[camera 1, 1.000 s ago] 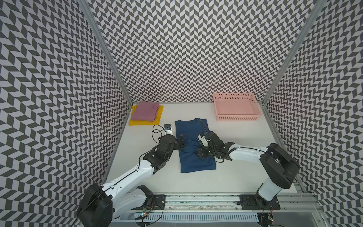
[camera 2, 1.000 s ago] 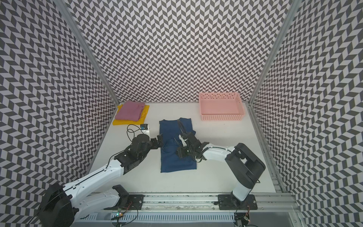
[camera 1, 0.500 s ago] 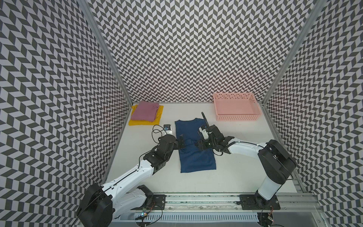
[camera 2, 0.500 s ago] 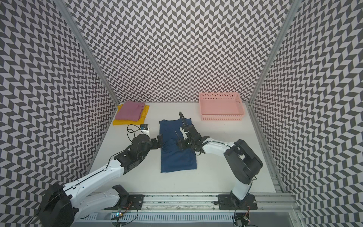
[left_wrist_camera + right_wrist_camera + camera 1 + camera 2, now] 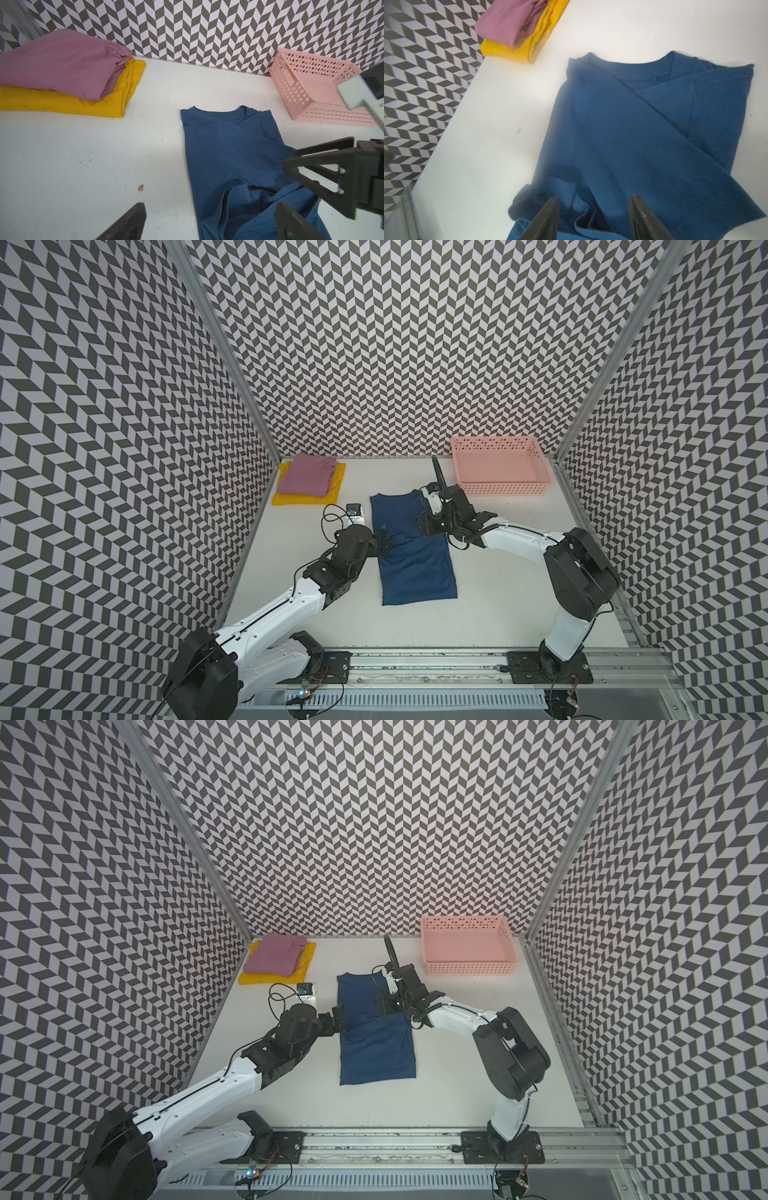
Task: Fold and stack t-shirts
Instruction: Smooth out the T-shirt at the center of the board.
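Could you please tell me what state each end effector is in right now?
Left end effector: open wide, holding nothing, straddling the navy t-shirt's edge.
Right end effector: open, above the navy t-shirt, holding nothing.

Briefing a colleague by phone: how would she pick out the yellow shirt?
On the white table, find the far corner away from the pink basket. Two folded shirts are stacked there; the yellow shirt lies at the bottom, edges showing beneath the mauve-pink shirt.
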You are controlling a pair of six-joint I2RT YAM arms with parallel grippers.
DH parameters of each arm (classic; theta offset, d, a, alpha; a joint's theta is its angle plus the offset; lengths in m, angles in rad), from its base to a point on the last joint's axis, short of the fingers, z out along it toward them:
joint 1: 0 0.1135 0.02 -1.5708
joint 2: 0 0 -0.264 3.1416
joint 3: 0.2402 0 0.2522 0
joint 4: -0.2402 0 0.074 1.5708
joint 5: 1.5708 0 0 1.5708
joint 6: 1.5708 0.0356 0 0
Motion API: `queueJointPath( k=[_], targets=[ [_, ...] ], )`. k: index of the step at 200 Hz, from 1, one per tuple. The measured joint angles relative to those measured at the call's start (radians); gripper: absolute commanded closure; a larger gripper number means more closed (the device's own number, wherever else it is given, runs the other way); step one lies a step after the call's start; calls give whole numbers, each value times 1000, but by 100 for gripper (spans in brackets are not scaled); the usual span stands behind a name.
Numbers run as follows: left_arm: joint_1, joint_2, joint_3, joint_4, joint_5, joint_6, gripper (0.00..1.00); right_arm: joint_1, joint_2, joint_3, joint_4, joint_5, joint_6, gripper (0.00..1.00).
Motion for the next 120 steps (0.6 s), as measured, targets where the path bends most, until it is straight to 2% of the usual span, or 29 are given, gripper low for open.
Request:
queueJointPath(
  k=[43, 84, 120],
  targets=[
    [0, -2, 0, 0, 0, 0, 1, 45, -111, -90, -10, -46, 0, 42],
    [0, -2, 0, 0, 0, 0, 1, 107, -116, -229, -24, -90, 31, 42],
    [0, -2, 0, 0, 0, 0, 1, 132, -93, -246, -6, -108, 49, 42]
  ],
)
